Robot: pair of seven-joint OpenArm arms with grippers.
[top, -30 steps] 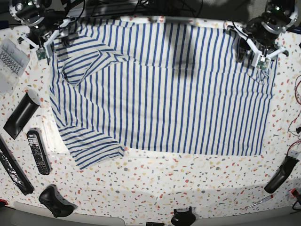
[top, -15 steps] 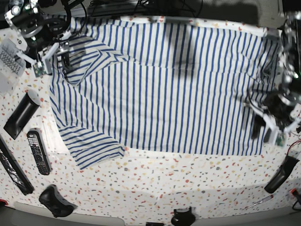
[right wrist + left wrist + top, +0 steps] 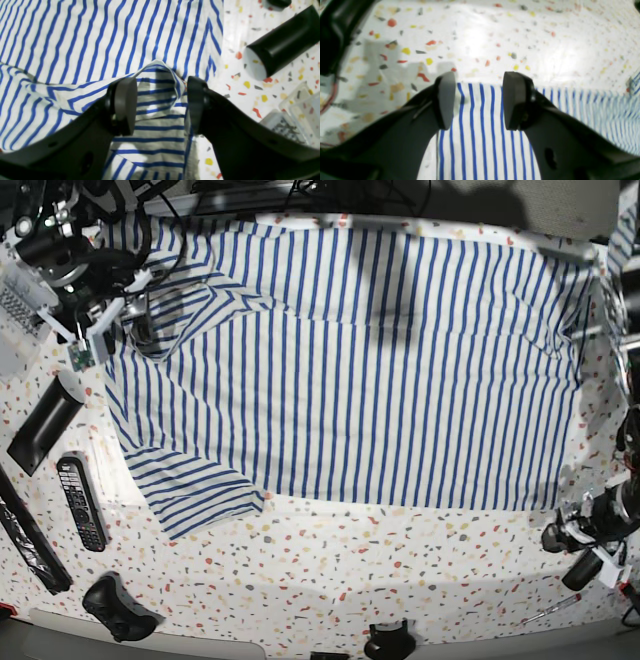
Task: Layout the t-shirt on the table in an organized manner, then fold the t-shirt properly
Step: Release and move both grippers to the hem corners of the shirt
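The white, blue-striped t-shirt (image 3: 360, 360) lies spread across the speckled table (image 3: 400, 560). One sleeve is folded over onto the body at the far left. My right gripper (image 3: 125, 320) is open above that folded sleeve; in the right wrist view its jaws (image 3: 161, 105) straddle the sleeve's folded edge (image 3: 157, 65). My left gripper (image 3: 580, 530) is open at the shirt's near right corner. In the left wrist view it (image 3: 480, 100) hovers over the striped hem (image 3: 475, 120), with bare table just beyond.
On the left are a clear plastic box (image 3: 15, 310), a black cylinder, a remote (image 3: 82, 502), a long black bar (image 3: 30, 540) and a game controller (image 3: 120, 608). A black object (image 3: 590, 565) and a screwdriver (image 3: 550, 610) lie at the near right.
My left arm has swung from the shirt's far right corner down to its near right corner. My right gripper has shifted slightly toward the folded sleeve. The shirt's far right corner now lies spread wider.
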